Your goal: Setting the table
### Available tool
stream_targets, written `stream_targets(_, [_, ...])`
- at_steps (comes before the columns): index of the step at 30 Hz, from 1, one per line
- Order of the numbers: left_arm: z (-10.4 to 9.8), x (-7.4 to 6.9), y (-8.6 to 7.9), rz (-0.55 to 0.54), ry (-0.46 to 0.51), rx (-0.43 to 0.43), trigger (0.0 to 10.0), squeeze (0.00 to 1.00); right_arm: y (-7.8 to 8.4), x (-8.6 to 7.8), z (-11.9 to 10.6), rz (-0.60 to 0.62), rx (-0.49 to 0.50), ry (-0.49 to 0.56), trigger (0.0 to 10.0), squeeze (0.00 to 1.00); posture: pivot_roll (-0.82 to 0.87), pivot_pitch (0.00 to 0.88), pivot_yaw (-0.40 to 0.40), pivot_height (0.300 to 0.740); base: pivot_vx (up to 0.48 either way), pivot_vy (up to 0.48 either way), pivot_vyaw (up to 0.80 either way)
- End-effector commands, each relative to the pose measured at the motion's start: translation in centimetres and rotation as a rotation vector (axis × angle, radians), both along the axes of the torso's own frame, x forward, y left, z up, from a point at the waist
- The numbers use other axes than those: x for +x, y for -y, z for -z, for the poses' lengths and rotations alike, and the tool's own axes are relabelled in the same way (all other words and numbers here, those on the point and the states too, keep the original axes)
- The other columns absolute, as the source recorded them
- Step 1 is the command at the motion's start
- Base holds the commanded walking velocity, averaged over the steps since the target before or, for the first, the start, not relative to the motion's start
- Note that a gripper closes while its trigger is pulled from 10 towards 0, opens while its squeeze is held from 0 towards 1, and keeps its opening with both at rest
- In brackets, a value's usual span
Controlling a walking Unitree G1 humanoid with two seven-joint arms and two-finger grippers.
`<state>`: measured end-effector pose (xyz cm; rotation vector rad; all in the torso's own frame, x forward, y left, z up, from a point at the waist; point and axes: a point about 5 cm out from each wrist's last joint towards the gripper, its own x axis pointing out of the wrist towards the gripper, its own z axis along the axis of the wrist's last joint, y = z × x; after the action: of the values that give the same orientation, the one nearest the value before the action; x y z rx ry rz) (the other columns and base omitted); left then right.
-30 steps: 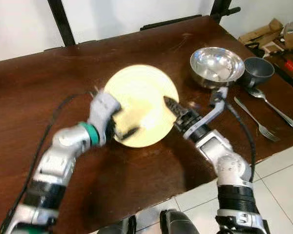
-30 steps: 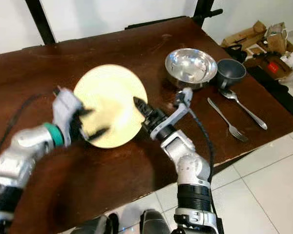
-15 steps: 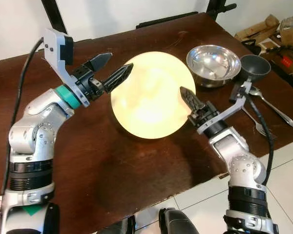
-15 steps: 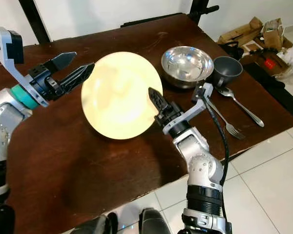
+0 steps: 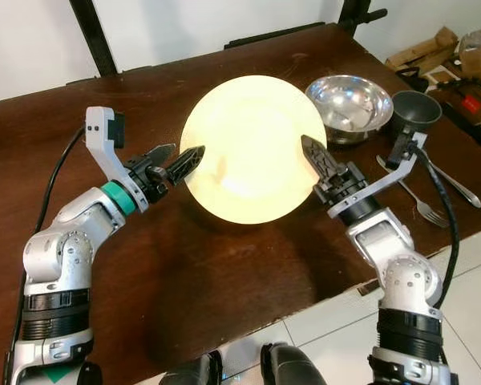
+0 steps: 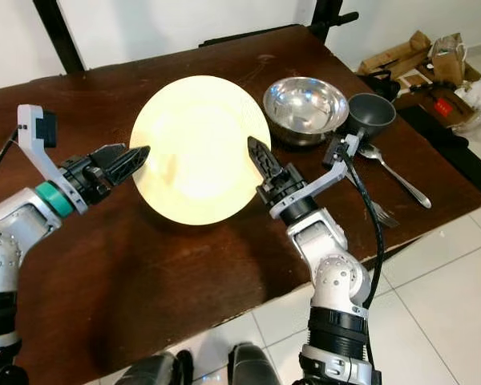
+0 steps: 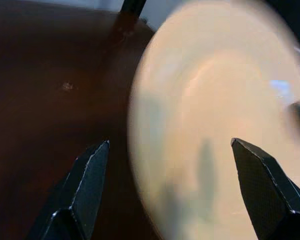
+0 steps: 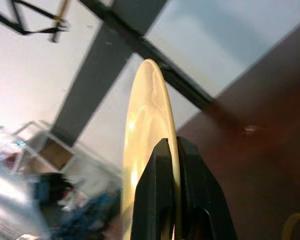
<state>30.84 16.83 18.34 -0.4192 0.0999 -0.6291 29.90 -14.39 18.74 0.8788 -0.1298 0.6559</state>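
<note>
Cream glossy round plate (image 5: 248,148) is up off the dark wood table (image 5: 184,265), tilted, over mid-table. Right gripper (image 5: 314,159) pinches its rim, fingers closed on it. Left gripper (image 5: 176,160) spread wide, tips just beside opposite rim, not touching. Shiny steel bowl (image 5: 352,107), grey cup (image 5: 414,112), fork (image 5: 409,196), spoon (image 5: 449,176) sit near the table's right edge. Bare wood twd near edge.

Dark brown wooden table (image 5: 224,265), glossy, bit worn. White wall (image 5: 32,40) behind, black metal frame posts (image 5: 92,36) against it. White tiled floor (image 5: 473,289) at right, cardboard clutter (image 5: 433,52) in far corner.
</note>
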Motion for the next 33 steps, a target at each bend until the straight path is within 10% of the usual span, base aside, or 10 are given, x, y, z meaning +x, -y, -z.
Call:
stream_targets(1, [0.8,-0.2,-0.2,-0.004,-0.045,-0.007,10.0,0.0,0.0,-0.3,-0.3,-0.019,0.022,0.023,0.0,0.0,-0.07,0.053,0.063,0.74,0.0,0.0,0.0])
stream_targets(13, [2.6,-1.0,1.0,0.064,-0.21,-0.259,8.8,0.0,-2.3,-1.4,-0.3,-0.145,0.066,0.006,0.0,0.0,-0.08,0.056,0.06,0.74,0.0,0.0,0.0])
stream_targets(14, [2.1,-1.0,1.4,0.075,-0.2,-0.3,0.0,0.0,-2.6,-1.5,0.0,-0.156,0.06,-0.01,0.0,0.0,-0.08,0.055,0.061,0.74,0.0,0.0,0.0])
stream_targets(33, [0.4,-1.7,1.8,0.146,-0.175,-0.398,0.0,0.0,-2.8,-1.6,0.8,-0.157,0.053,-0.058,0.0,0.0,-0.08,0.055,0.066,0.74,0.0,0.0,0.0])
